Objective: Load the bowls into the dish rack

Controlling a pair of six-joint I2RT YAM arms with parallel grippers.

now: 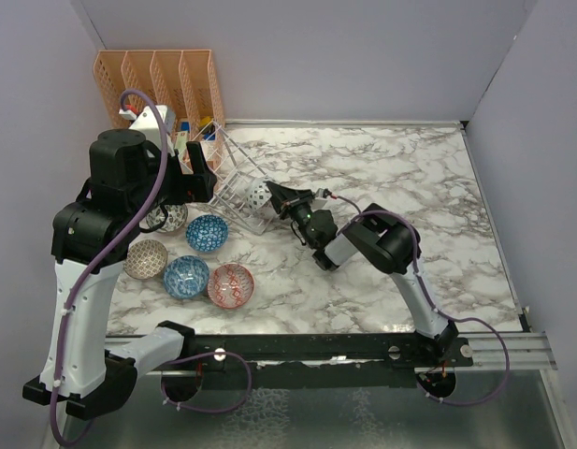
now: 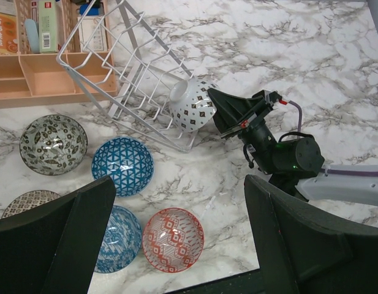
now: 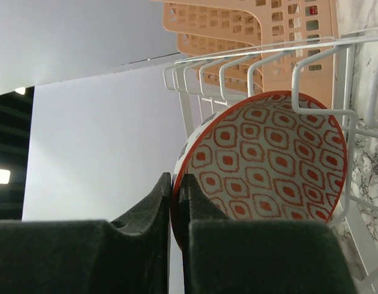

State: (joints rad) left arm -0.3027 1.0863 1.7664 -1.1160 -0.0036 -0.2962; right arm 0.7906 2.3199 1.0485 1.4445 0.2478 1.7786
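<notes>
The white wire dish rack (image 1: 234,178) stands tilted by the orange organiser; it also shows in the left wrist view (image 2: 124,67) and the right wrist view (image 3: 238,67). My right gripper (image 1: 277,195) is shut on the rim of a white bowl with a red-orange diamond pattern (image 3: 268,165), held on edge at the rack's front wires (image 2: 192,105). On the table lie a dark grey-white bowl (image 2: 53,144), a blue bowl (image 2: 122,165), a tan bowl (image 2: 29,201), a second blue bowl (image 2: 118,237) and a red bowl (image 2: 173,239). My left gripper (image 2: 179,245) is open and empty, high above the table.
An orange plastic organiser (image 1: 162,79) with boxes and bottles stands at the back left, right behind the rack. Walls close off the left, back and right sides. The right arm (image 1: 382,243) stretches across the table's middle.
</notes>
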